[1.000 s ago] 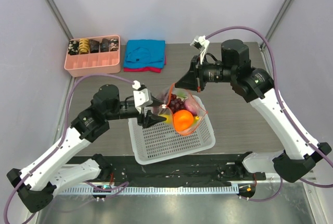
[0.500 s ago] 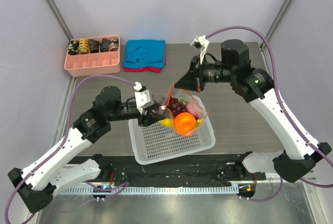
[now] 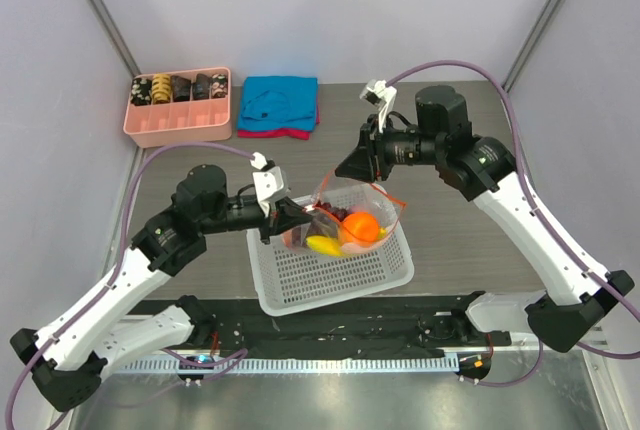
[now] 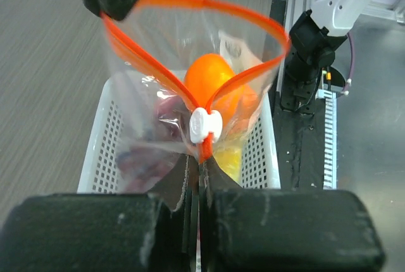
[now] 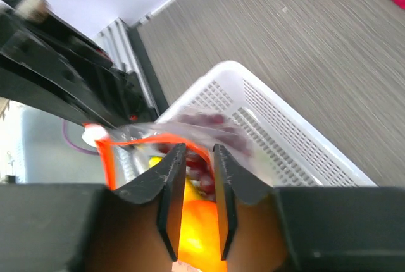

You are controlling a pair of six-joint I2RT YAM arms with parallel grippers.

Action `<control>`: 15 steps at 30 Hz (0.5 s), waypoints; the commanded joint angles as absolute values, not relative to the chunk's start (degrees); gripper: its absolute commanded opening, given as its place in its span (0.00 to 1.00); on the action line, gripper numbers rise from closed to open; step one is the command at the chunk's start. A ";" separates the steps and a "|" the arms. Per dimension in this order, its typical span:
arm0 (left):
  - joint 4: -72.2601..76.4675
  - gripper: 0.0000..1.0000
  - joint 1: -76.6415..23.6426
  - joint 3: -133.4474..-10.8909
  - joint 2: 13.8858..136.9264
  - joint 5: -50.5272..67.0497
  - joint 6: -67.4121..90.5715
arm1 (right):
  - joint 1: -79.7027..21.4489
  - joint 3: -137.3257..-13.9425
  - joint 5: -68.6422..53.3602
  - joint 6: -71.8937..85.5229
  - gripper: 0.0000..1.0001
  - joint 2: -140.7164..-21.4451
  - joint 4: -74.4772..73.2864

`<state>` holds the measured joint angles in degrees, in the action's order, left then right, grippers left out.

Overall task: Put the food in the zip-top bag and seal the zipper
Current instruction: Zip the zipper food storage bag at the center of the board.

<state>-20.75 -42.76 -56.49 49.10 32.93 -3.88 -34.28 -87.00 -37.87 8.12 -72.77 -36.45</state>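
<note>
left gripper pinched on the zipper, bag mouth gaping over the basket

left gripper [image 4: 195, 171] is clamped tight on the end of the zipper [image 4: 215, 7], just behind its white slider [image 4: 205, 124], above the left rim of the white basket [image 3: 330, 280]. from there the zip-top bag [image 4: 142, 88] hangs over the basket's far half. its orange-red strip is spread into a wide loop, so the mouth is fully unsealed. the film is clear and crinkly. through it show an orange [image 3: 360, 227], a yellow banana [image 3: 322, 245] and dark grapes [image 5: 202, 123]. other pieces are too blurred to name. right gripper [image 5: 199, 152] sits over the middle of the basket's far edge, partway along the rim. its jaws stand a narrow gap apart with the strip running up to them. whether they pinch the strip i cannot tell.

the food looks loaded, so the step in hand is the sealing. the next move likely calls for one end of the rim to be held firm while the slider is drawn the whole way along the strip. the two sides must come together first, or the slack film may bunch up.
</note>
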 commanded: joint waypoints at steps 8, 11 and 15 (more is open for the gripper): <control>-20.49 0.00 -39.99 -56.88 47.46 36.03 3.60 | -34.54 -85.78 -31.03 -2.80 0.79 -68.73 -39.11; -18.02 0.00 -39.64 -55.38 47.63 36.21 5.18 | -34.80 -85.34 -32.34 -3.08 0.83 -67.15 -37.45; -16.61 0.00 -39.20 -55.46 48.34 36.65 6.32 | -37.61 -82.02 -32.70 -4.21 0.84 -65.04 -31.66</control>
<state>-24.84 -39.81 -54.59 48.86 34.57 3.86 -35.18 -84.40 -32.25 -1.50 -68.18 -38.39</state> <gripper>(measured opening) 0.012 0.838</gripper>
